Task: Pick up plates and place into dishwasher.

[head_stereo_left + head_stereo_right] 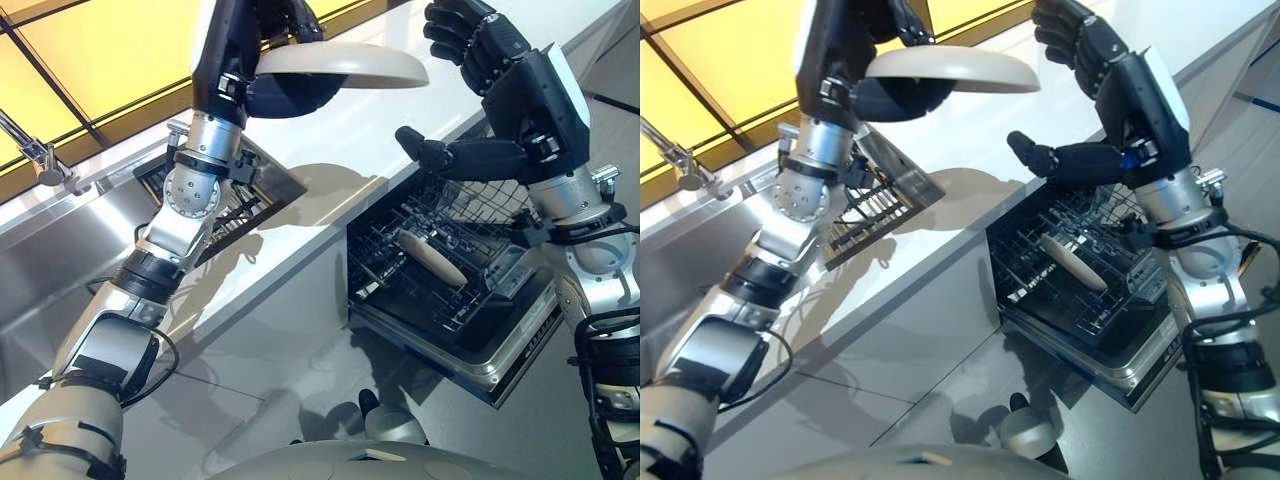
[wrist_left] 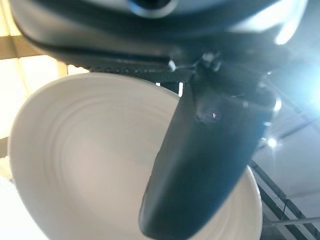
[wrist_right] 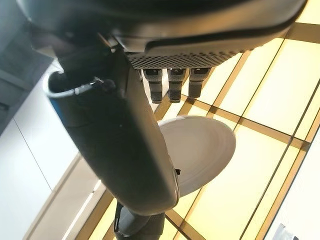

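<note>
- Dishwasher (image 1: pixel 520 345) stands open below the front edge of the white countertop (image 1: pixel 340 150); its lower wire rack (image 1: pixel 440 270) is pulled out; one pale plate (image 1: pixel 432 257) lies tilted in the rack near its middle
- Right hand (image 1: pixel 480 60) hangs above the rack and the countertop's front edge; fingers loosely curled, thumb stretched out toward the left hand, nothing in its grasp
- Left hand (image 1: pixel 890 95) holds a white plate (image 1: pixel 952 68) raised above the countertop, roughly level, rim pointing toward the right hand; thumb (image 2: pixel 200 165) lies across the plate's face, fingers on its back, a pinch grip
- Dark drying rack (image 1: pixel 235 195) sits on the countertop beside the sink (image 1: pixel 70 260)
- Faucet (image 1: pixel 40 160) at the sink's far edge
</note>
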Robot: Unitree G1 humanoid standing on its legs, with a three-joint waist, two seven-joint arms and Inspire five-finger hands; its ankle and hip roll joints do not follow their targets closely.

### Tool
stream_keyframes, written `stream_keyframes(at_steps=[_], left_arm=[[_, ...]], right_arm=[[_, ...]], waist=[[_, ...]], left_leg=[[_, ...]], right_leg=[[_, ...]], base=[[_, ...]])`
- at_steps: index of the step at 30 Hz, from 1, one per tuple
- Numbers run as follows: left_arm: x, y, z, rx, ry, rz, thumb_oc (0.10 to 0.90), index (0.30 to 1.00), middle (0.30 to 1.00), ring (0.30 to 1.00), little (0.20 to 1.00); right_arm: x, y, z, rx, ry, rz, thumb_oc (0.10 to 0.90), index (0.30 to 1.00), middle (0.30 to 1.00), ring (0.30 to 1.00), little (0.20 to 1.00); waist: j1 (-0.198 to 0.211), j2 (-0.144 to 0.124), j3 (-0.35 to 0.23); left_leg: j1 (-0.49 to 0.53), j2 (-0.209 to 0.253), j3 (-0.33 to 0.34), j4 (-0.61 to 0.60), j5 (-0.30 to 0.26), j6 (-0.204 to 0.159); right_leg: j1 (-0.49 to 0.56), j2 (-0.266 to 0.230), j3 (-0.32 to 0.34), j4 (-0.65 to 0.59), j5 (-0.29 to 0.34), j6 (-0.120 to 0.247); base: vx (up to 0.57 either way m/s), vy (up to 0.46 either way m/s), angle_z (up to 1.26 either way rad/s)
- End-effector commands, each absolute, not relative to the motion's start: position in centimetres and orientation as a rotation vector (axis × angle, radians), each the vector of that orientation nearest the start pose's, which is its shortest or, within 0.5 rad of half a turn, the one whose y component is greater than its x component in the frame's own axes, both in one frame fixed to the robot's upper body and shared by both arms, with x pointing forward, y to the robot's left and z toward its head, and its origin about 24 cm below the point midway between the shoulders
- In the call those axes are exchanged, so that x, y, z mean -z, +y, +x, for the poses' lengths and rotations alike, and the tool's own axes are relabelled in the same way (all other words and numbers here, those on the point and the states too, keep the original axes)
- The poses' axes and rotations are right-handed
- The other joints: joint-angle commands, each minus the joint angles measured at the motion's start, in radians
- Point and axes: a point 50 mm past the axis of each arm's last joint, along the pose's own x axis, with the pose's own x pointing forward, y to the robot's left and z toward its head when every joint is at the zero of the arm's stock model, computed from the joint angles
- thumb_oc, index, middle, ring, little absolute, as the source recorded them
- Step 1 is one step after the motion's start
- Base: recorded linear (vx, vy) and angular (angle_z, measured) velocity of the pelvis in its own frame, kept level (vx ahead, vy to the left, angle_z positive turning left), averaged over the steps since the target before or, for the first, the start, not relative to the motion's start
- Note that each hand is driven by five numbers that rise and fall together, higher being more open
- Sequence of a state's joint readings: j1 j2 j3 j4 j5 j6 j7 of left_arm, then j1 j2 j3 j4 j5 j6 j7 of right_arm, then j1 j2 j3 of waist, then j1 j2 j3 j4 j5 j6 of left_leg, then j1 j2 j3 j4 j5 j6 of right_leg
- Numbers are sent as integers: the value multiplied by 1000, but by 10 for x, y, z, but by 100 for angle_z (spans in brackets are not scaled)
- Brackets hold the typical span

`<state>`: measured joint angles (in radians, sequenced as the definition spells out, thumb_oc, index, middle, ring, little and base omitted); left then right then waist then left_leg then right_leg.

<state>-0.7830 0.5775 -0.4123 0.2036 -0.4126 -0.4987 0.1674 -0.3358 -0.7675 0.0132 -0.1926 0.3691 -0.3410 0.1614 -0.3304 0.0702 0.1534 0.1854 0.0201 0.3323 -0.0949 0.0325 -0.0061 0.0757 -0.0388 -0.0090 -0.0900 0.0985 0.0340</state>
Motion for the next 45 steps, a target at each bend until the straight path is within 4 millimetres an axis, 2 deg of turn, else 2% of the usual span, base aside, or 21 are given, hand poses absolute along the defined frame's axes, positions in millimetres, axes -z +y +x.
stream_keyframes(at_steps=[1,10,11,12,14,22,36,37,38,39,45], left_arm=[[-315,115,311,367,-1134,61,100,300,300,300,200],[-306,104,312,426,-1105,75,100,300,300,300,200],[-305,103,312,430,-1104,80,100,300,300,300,200],[-305,102,312,433,-1101,80,100,300,300,300,200],[-305,101,312,437,-1099,84,100,300,300,300,200],[-302,103,316,419,-1090,116,100,300,300,300,200],[-286,126,334,334,-992,179,100,300,300,300,200],[-283,128,335,327,-981,186,495,639,639,639,595],[-283,128,336,323,-978,187,495,639,639,639,595],[-281,130,337,320,-972,195,800,900,900,900,900],[-281,147,337,283,-962,229,800,900,900,900,900]], right_arm=[[-274,-192,265,-360,-974,-516,800,900,900,900,900],[-277,-190,280,-297,-959,-541,800,900,900,900,900],[-278,-189,281,-293,-959,-544,729,839,839,839,829],[-278,-189,281,-289,-960,-545,624,749,749,749,724],[-279,-188,282,-280,-965,-545,100,300,300,300,200],[-280,-190,285,-261,-973,-551,100,300,300,300,200],[-280,-198,282,-233,-981,-549,100,300,300,300,200],[-280,-199,282,-226,-979,-556,100,300,300,300,200],[-280,-199,282,-224,-977,-558,100,300,300,300,200],[-280,-201,282,-213,-976,-567,100,300,300,300,200],[-280,-217,281,-118,-966,-669,100,300,300,300,200]], waist=[[26,-35,-110],[46,-45,-110],[49,-45,-110],[50,-46,-110],[51,-48,-109],[58,-51,-112],[54,-52,-110],[54,-52,-110],[52,-51,-109],[54,-52,-111],[50,-51,-108]], left_leg=[[21,-27,-7,11,-72,15],[16,-26,-17,9,-67,16],[14,-26,-17,9,-66,16],[13,-26,-18,9,-66,17],[13,-26,-21,8,-65,17],[10,-25,-26,8,-64,18],[16,-20,-12,8,-64,17],[16,-20,-11,8,-64,17],[20,-20,-13,9,-69,18],[16,-20,-10,8,-65,17],[21,-18,-13,10,-69,16]], right_leg=[[-5,58,25,51,-51,72],[-7,58,19,51,-46,69],[-9,59,19,51,-45,68],[-9,59,19,51,-45,68],[-6,58,16,49,-45,68],[-6,58,14,45,-43,66],[-3,57,8,41,-42,65],[-3,57,8,41,-42,65],[1,57,6,41,-46,66],[-3,57,9,40,-41,65],[2,58,8,41,-47,66]], base=[[0,0,0],[-10,-4,1],[-36,-16,3],[0,0,0],[0,0,0],[-3,-2,0],[0,0,0],[0,0,0],[0,0,0],[0,0,0],[0,0,0]])
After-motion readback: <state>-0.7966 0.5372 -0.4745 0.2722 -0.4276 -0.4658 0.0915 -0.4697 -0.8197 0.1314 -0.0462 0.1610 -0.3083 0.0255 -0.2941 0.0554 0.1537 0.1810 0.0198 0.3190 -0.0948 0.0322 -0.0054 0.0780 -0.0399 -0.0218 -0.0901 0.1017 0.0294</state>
